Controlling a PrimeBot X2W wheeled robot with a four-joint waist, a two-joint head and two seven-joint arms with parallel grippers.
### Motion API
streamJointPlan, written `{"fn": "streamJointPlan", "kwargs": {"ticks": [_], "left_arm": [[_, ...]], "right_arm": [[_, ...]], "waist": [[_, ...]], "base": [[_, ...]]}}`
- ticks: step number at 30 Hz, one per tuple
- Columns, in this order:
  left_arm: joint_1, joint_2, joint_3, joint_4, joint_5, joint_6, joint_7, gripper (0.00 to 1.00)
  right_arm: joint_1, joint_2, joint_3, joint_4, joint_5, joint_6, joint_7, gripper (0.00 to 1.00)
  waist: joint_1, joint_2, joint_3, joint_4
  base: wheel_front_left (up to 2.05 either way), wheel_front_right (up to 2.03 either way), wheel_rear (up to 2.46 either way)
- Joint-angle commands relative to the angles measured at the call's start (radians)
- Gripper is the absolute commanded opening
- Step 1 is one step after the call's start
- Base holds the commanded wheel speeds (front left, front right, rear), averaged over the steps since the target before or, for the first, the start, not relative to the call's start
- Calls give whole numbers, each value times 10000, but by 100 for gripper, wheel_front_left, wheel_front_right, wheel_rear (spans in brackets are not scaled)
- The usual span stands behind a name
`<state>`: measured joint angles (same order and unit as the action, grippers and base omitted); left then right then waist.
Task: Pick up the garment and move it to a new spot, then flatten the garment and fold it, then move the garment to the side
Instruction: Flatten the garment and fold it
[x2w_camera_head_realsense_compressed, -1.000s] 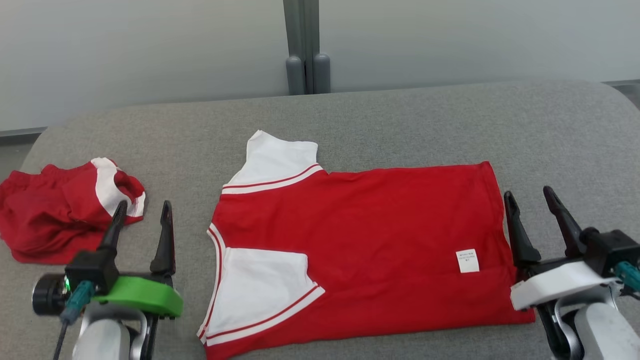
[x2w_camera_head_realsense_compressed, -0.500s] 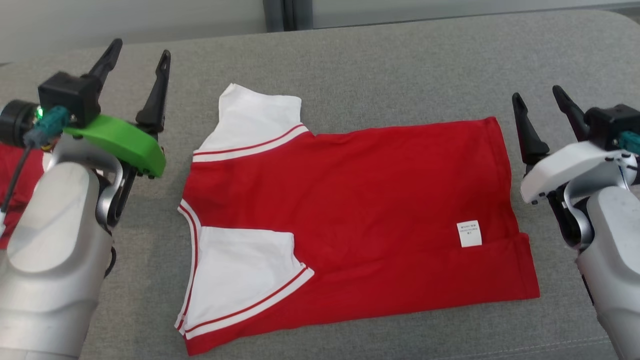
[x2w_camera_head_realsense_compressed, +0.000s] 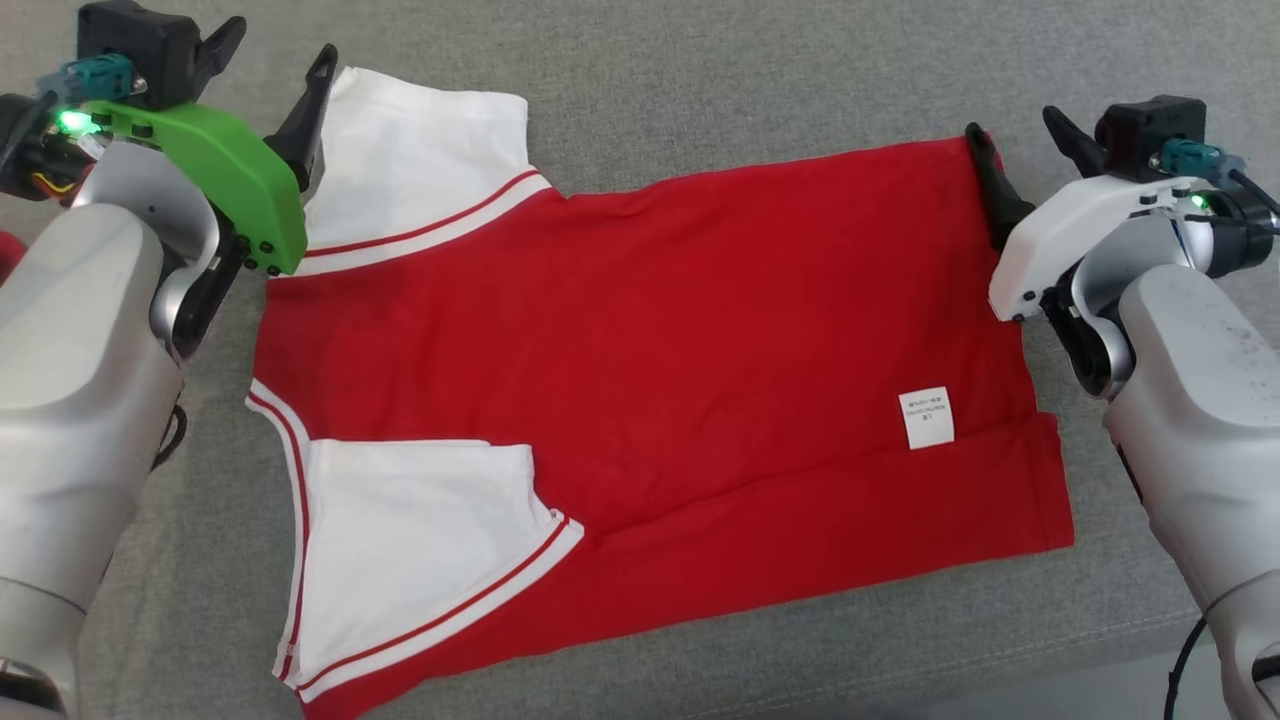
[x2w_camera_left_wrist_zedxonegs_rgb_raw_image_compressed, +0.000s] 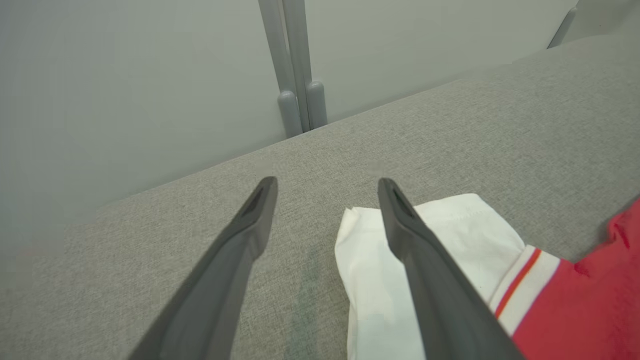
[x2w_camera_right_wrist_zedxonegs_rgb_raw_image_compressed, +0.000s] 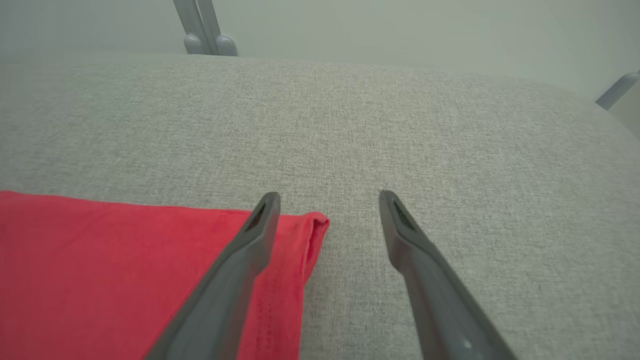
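The garment, a red shirt with white sleeves, lies spread flat on the grey cushion, collar to the left and hem to the right. My left gripper is open at the far white sleeve; in the left wrist view its right finger lies over the sleeve and its left one over bare cushion. My right gripper is open at the far hem corner; its left finger is over the red corner, and the right one is beside it.
A white label is sewn near the hem. A bit of another red cloth shows at the left edge. Grey partition posts and a pale wall stand behind the cushion. The cushion's front edge runs along the lower right.
The head camera has tilted down and closer. Both arms have reached forward, from beside the garment's left and right ends to its far sleeve and far hem corner. Both grippers stayed open.
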<state>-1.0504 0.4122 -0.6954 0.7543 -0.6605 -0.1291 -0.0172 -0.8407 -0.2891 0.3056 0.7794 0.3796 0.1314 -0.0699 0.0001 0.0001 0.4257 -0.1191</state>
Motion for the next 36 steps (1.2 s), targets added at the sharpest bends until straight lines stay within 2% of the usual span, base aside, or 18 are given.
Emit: {"fn": "streamJointPlan", "kwargs": {"ticks": [1, 14, 21, 22, 23, 24, 25, 26, 27, 28, 36], "left_arm": [[-236, 176, -180, 156, -223, -22, 92, 100], [-1014, 444, -2001, 1189, -1720, -23, 409, 100], [-1332, 472, -2525, 1764, -2066, -23, 163, 100], [-1356, 429, -2564, 1830, -2211, -23, 129, 82], [-1398, 391, -2542, 1875, -2327, -23, 27, 49], [-1432, 334, -2528, 1937, -2471, -23, -68, 5], [-1436, 293, -2593, 1960, -2505, -23, -126, 0], [-1440, 267, -2682, 1952, -2552, -23, -206, 0], [-1460, 271, -2734, 1952, -2630, -23, -302, 0], [-1468, 277, -2792, 1963, -2684, -23, -365, 0], [-1662, 291, -3038, 1893, -3238, -23, -1278, 0]], "right_arm": [[-224, 86, 134, 154, 147, -14, -105, 100], [-1470, 526, 1362, 1653, 937, -14, -474, 100], [-1724, 660, 2027, 2030, 1538, -14, -386, 100], [-1746, 672, 2157, 2055, 1668, -14, -303, 100], [-1758, 671, 2253, 2079, 1783, -13, -223, 100], [-1750, 663, 2359, 2101, 1948, -13, -117, 95], [-1736, 643, 2459, 2095, 2059, -14, -57, 55], [-1726, 607, 2560, 2053, 2196, -13, -38, 27], [-1730, 557, 2645, 2019, 2325, -14, -42, 4], [-1740, 511, 2710, 2002, 2421, -14, -44, 0], [-2033, 117, 3156, 1797, 2932, -17, -818, 0]], "waist": [[-1, -1, 396, -337], [-1, -1, 815, -631], [-1, -1, 989, -713], [-1, -1, 1007, -733], [-1, -1, 1017, -744], [-1, -1, 1027, -754], [-1, -1, 1031, -759], [-1, -1, 1032, -761], [-1, -1, 1027, -758], [-1, -1, 1018, -755], [-1, -1, 732, -502]], "base": [[0, 0, 0], [0, 0, 0], [0, 0, 0], [0, 0, 0], [0, 0, 0], [0, 0, 0], [0, 0, 0], [0, 0, 0], [0, 0, 0], [0, 0, 0], [0, 0, 0]]}}
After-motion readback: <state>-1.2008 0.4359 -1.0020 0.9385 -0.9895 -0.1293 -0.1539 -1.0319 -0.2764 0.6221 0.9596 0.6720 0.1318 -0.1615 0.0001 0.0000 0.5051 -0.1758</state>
